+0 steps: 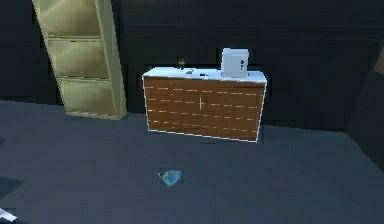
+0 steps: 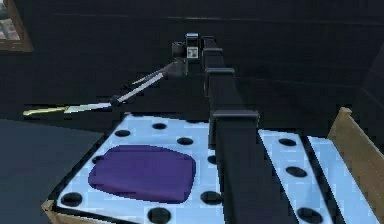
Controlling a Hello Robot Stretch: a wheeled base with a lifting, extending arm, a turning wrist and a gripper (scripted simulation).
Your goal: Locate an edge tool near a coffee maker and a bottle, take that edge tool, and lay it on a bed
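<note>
hand: my gripper [image 2: 128, 94] sits at the far end of the arm [image 2: 232, 130] and holds the edge tool. how wide the fingers stand i cannot tell.
edge tool: [image 2: 70, 106] a thin pale sliver with a yellowish tip. it hangs off my fingers toward the arm side view's left, clear of every surface, with dark wall behind it.
bed: [image 2: 285, 158] a pale blue cover with black dots, spread beneath my arm.
pillow: [image 2: 140, 170] purple, lying on the cover left of the arm and lower in the picture than the tool.
bed frame: [image 2: 350, 135] a wooden rail along the arm side view's right, with another wooden corner at the bottom left.
wall picture: [image 2: 10, 30] a frame at the top left corner of the arm side view.
counter: [image 1: 203, 108] wood front and white top, standing against the dark wall ahead.
on the counter: a white box [image 1: 235, 62] toward its right end and a small green thing [image 1: 181, 66] near its left back edge.
tall cabinet: [image 1: 80, 55] beige drawers, left of the counter with a gap between them.
floor: [image 1: 300, 170] dark and wide in front of the counter. a small blue thing [image 1: 172, 178] lies on it, well apart from the counter.
edges: in the picture the tool lies above and left of the bed's far left corner. i cannot tell whether it is over the cover.
</note>
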